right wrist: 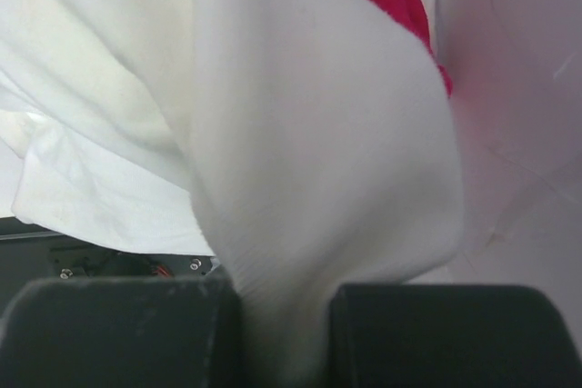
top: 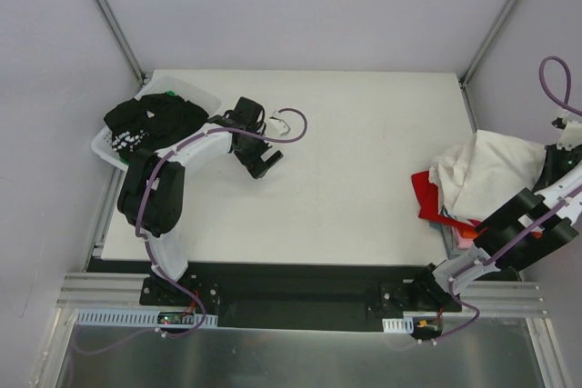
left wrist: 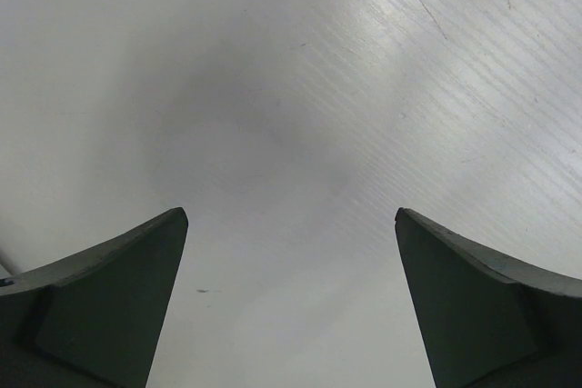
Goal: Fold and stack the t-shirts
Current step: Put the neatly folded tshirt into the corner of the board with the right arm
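Jaws of the right gripper (right wrist: 284, 320) pinch a fold of the white t-shirt (right wrist: 300, 161), bunched over a red t-shirt (top: 426, 195) at the table (top: 346, 134) right edge; left gripper (left wrist: 291, 297) gapes wide, well apart, near the basket (top: 202, 97)

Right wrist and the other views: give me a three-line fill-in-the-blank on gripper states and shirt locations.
1. The right gripper is ____ on the white t-shirt.
2. The left gripper hangs ____ over the bare table.
3. The black t-shirt lies in the white ____ at the table's far left corner.
Missing words: shut; open; basket.
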